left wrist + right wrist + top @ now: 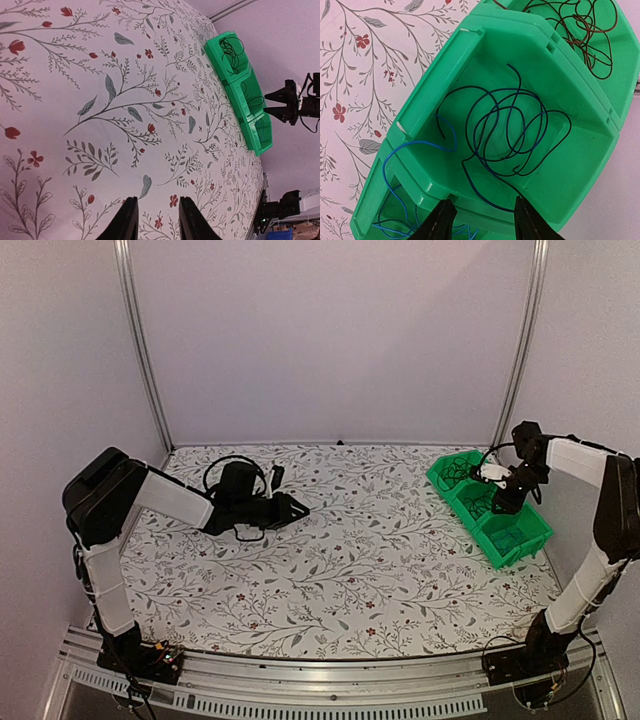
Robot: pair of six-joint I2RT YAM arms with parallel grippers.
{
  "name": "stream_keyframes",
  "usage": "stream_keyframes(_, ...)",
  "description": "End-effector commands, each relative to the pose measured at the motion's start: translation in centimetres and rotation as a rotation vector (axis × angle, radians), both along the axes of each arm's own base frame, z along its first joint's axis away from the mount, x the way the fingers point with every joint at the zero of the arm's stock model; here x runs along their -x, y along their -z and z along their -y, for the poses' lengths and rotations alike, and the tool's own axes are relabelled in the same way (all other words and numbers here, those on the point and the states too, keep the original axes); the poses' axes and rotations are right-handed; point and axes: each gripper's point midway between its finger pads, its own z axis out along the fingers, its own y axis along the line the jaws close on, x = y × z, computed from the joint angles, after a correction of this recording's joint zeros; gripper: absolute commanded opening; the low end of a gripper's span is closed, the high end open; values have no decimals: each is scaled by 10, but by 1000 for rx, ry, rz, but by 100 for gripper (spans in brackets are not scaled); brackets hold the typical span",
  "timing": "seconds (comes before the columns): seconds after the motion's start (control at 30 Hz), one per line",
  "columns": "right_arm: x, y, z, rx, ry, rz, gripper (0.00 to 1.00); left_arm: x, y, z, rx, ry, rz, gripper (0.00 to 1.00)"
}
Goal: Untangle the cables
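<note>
Three joined green bins stand at the right of the table. In the right wrist view a dark blue-black cable lies coiled in the middle bin, a brown-black cable in the far bin, and a bright blue cable in the near bin, its end looping over the wall. My right gripper is open and empty just above the middle bin. My left gripper is open and empty over bare floral cloth at the left of the table.
The bins also show in the left wrist view. The floral cloth covers the table. Metal frame posts stand at the back corners. A rail runs along the front edge.
</note>
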Motion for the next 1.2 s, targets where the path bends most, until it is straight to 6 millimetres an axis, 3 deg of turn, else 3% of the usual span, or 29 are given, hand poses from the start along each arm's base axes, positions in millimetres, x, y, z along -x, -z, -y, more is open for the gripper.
stream_keyframes(0.0, -3, 8, 10, 99, -36, 24, 45, -5, -15, -6, 9, -23, 31, 26)
stream_keyframes(0.17, -7, 7, 7, 86, -39, 21, 42, -4, -14, -6, 14, -24, 24, 26)
stream_keyframes(0.33, -5, -28, -9, -8, -28, 68, 35, -4, -16, -8, 7, -29, 28, 26)
stream_keyframes(0.47, 12, -47, -28, -90, -39, 65, 30, -5, -12, -6, 9, -26, 21, 26)
stream_keyframes(0.57, 36, -33, -42, -176, -10, -33, 29, -6, -12, -3, 25, -19, 15, 27)
stream_keyframes(0.7, 49, -12, -49, -235, 50, -119, 31, -6, -13, -1, 34, -14, 13, 26)
stream_keyframes(0.9, 46, 12, -49, -253, 124, -198, 38, -5, -13, -2, 18, -8, 14, 26)
stream_keyframes(1.17, 35, 23, -45, -240, 170, -225, 39, -4, -9, -3, 19, -14, 8, 26)
